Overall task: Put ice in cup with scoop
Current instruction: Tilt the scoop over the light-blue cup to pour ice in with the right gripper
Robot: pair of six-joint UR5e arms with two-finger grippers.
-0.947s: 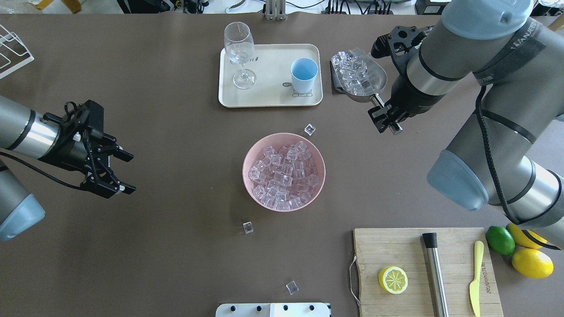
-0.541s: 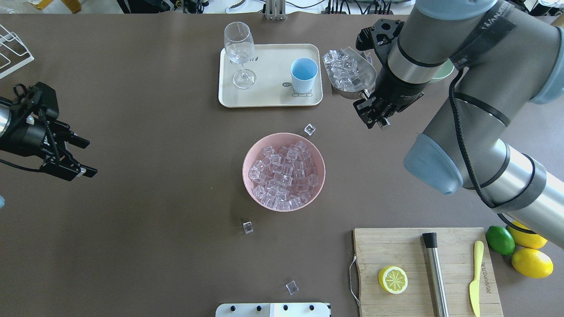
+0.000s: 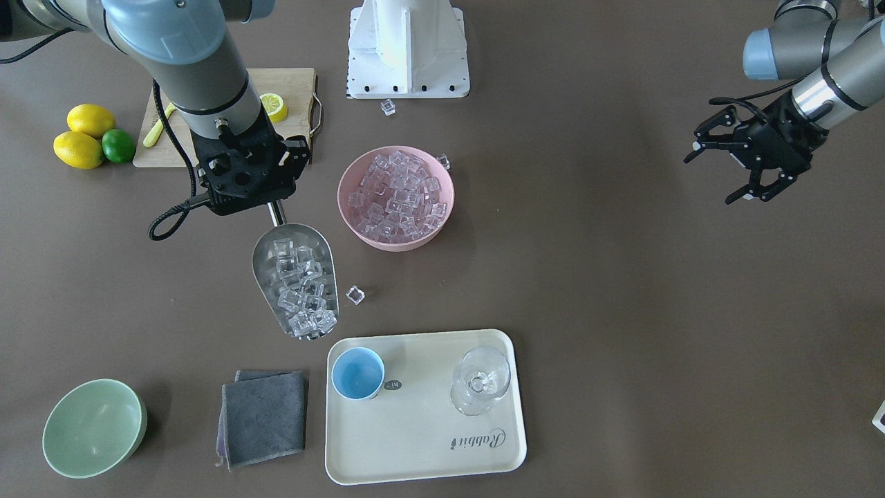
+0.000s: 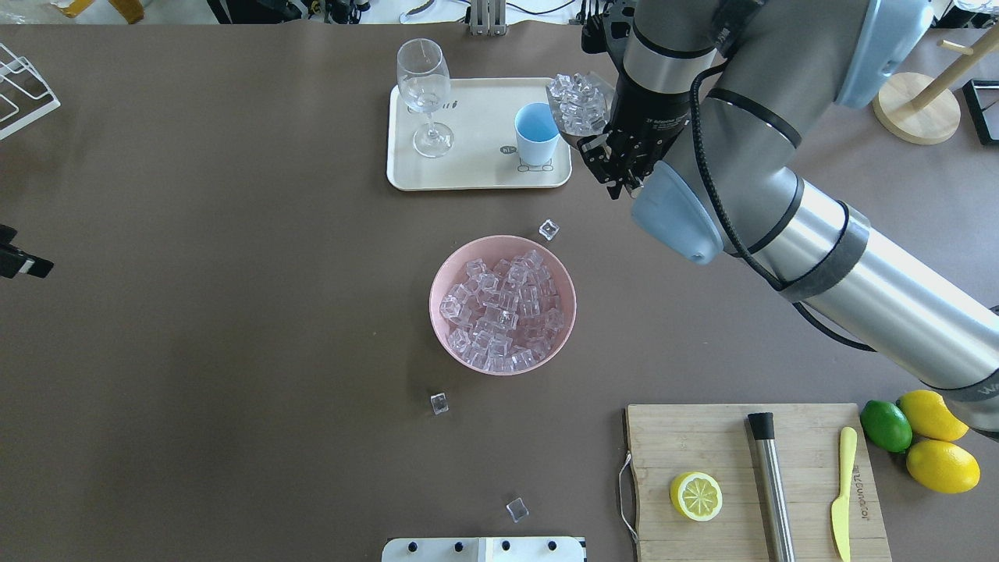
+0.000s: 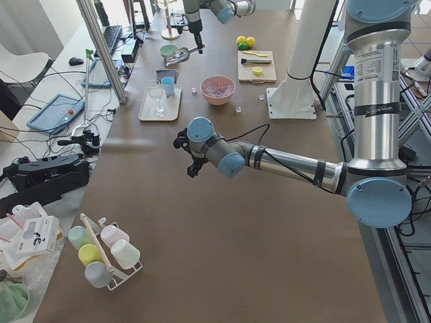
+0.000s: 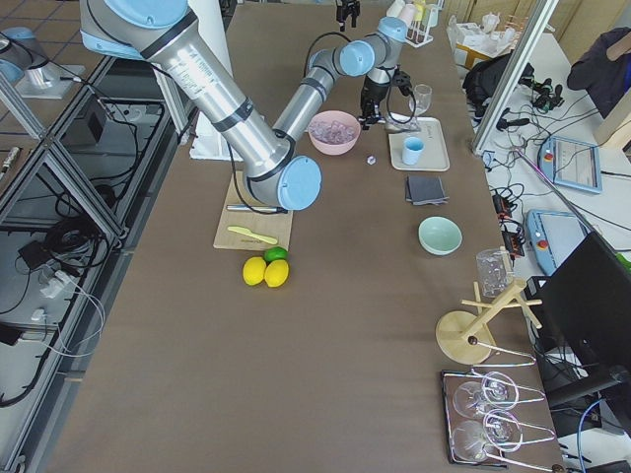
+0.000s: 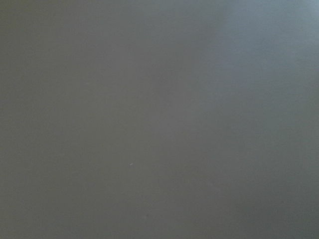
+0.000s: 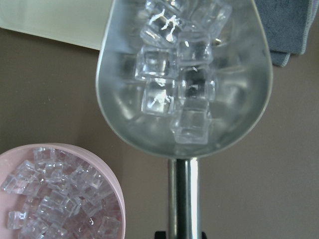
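Observation:
My right gripper (image 3: pixel 274 206) (image 4: pixel 618 178) is shut on the thin handle of the steel scoop (image 3: pixel 294 283) (image 4: pixel 579 105) (image 8: pixel 184 74). The scoop holds several ice cubes (image 8: pixel 177 84) and hangs above the table. Its mouth is at the tray's corner, just beside the light blue cup (image 3: pixel 357 373) (image 4: pixel 538 129). The cup stands empty on the cream tray (image 3: pixel 429 443) (image 4: pixel 476 168). The pink bowl (image 3: pixel 397 242) (image 4: pixel 433 300) is full of ice (image 4: pixel 503 312). My left gripper (image 3: pixel 712 173) is open and empty, far off at the table's side.
A wine glass (image 4: pixel 424 90) stands on the tray. Loose cubes (image 4: pixel 549 229) (image 4: pixel 439 403) (image 4: pixel 517 510) lie on the table. A grey cloth (image 3: pixel 263 415) and a green bowl (image 3: pixel 93 429) sit beside the tray. A cutting board (image 4: pixel 804 437) with a lemon half, steel cylinder and knife is near me.
My right arm has carried the loaded scoop leftward to the cup's side. My left arm has pulled back to the left, almost out of the overhead view.

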